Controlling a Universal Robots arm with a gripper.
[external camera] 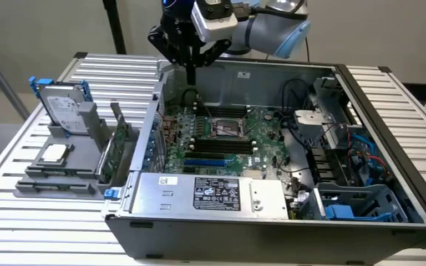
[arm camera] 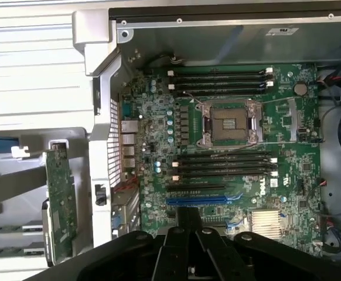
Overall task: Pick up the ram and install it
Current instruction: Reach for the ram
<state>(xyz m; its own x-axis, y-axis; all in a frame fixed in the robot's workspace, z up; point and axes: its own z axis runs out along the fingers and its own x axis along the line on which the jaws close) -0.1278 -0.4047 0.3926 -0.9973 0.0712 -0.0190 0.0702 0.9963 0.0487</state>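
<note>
Above a corner of the computer case [external camera: 272, 77], my gripper [external camera: 191, 76] hung closed and seemingly empty, high enough, I judged, to survey the bare memory slots [arm camera: 226, 165].

Lighting is bright but uneven. The slatted table [arm camera: 36, 70] washes out white; the case [external camera: 272, 77] interior is shaded; the gripper [arm camera: 188, 213] is silhouetted.

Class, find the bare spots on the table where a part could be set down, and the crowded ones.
Bare table slats lie in front of the grey parts holder and along the computer case on the exterior view's right. Crowded: the holder and the motherboard inside the case.
</note>
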